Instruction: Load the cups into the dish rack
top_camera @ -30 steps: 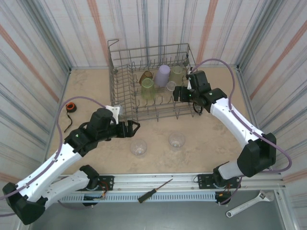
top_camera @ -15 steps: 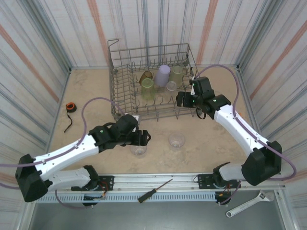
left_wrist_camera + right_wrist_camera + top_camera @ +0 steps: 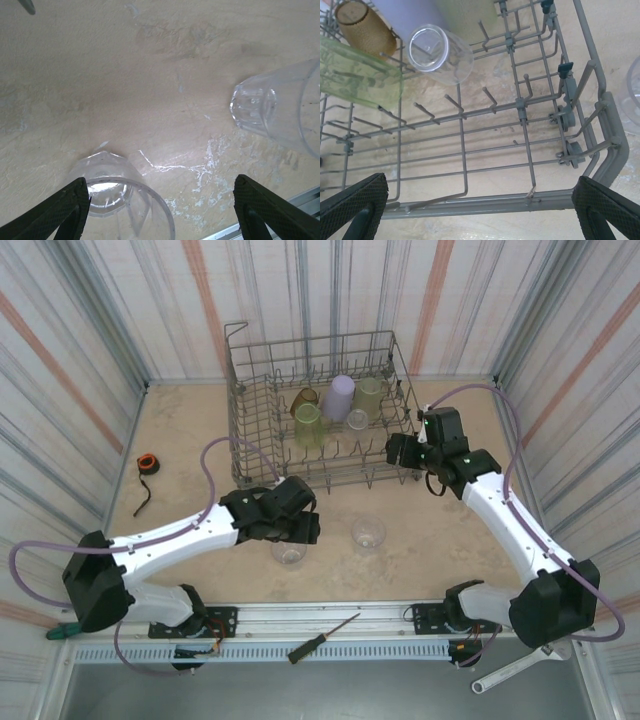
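Nearest, at the bottom edge of the overhead view, a black-handled screwdriver [image 3: 322, 637] lies on the metal rail, with a silver wrench [image 3: 510, 670] at the lower right corner. Just beyond, on the beige stone-patterned table [image 3: 180, 430], two clear plastic tumblers stand apart from each other: the left clear cup [image 3: 119, 200] sits low in the left wrist view, and the right clear cup [image 3: 280, 110] sits at that view's right edge. The left gripper [image 3: 161, 181] hangs over the left clear cup with its jaws spread wide; the cup is between the fingers, close to the left one, and neither finger touches it. Farther up and to the right, the right gripper [image 3: 480, 180] is also spread wide and holds nothing, poised above the near right corner of the grey wire dish rack [image 3: 600, 105]. Inside the rack, propped among the tines in its upper middle part, are a small clear tumbler [image 3: 440, 55], a yellow-green tumbler [image 3: 355, 75], an amber-brown textured tumbler [image 3: 365, 30], a lilac tumbler [image 3: 338, 397] and a second yellow-green tumbler [image 3: 369, 395]. At the left of the overhead view, an orange-and-black ring [image 3: 147, 464] rests on the table.
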`<action>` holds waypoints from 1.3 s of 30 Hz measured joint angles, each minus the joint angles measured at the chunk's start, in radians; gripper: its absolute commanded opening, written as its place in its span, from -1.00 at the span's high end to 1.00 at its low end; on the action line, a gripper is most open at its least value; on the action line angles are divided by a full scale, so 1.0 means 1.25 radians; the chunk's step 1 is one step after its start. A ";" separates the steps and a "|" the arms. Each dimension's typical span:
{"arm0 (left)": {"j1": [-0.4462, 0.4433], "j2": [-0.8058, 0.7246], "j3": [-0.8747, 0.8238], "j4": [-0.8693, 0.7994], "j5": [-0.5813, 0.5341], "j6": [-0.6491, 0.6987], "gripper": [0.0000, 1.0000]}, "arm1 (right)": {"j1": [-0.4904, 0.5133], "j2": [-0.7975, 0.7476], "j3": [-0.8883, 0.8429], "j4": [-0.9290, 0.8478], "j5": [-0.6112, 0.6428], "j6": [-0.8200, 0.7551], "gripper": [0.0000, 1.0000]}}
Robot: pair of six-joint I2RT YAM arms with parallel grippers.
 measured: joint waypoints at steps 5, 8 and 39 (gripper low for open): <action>-0.008 0.001 0.016 -0.047 -0.020 -0.008 -0.57 | -0.014 -0.007 -0.017 0.004 -0.008 0.000 -0.98; -0.011 0.001 0.031 -0.062 -0.031 -0.018 -0.58 | -0.024 -0.007 -0.023 0.006 -0.012 0.000 -0.98; -0.076 0.188 0.093 -0.110 -0.061 -0.055 1.00 | -0.057 -0.016 -0.052 0.024 -0.052 -0.003 -0.98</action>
